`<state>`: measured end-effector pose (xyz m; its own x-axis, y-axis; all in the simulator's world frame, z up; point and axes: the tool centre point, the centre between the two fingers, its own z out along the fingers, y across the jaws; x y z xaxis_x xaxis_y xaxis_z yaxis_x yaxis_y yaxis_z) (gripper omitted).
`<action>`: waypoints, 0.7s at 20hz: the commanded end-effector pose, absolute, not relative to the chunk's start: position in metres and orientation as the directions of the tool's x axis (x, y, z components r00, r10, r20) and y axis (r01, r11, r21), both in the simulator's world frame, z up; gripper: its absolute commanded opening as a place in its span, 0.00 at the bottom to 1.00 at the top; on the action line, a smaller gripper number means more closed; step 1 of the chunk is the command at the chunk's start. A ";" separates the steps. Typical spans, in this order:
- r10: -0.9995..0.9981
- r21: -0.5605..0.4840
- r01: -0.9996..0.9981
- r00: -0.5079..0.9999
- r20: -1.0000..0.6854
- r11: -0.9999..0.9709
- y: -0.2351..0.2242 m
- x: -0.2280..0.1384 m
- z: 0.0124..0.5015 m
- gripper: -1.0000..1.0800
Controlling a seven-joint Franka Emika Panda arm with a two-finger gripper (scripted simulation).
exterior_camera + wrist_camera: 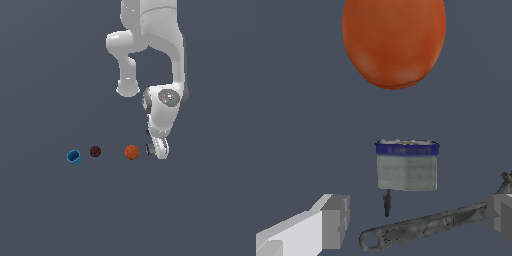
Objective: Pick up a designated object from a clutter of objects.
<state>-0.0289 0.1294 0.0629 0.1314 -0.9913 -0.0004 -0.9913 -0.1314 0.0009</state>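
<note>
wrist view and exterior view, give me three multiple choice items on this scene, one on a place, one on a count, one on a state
1. In the exterior view, what lies nearest the blue-and-silver stubby item?
A. blue cup
B. orange ball
C. maroon ball

2. How many balls show in the exterior view?
A. one
B. two
C. four

3. How does the gripper stand in the wrist view?
A. open, fingers apart on either side of the stubby item
B. shut on the wrench
C. shut on the orange ball

Answers:
1 B: the orange ball sits just beside the item, while the maroon ball and blue cup lie further toward the exterior view's left.
2 B: one orange, one maroon.
3 A: both fingers are wide apart and grip nothing; the wrench lies loose between them.
</note>
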 end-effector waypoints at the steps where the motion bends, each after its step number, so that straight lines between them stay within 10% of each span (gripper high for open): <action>1: -0.991 0.001 -0.991 0.131 0.000 -0.131 0.129 -0.029 0.062 0.96; 14: -0.992 0.000 -0.992 0.127 0.000 -0.127 0.129 -0.030 0.017 0.96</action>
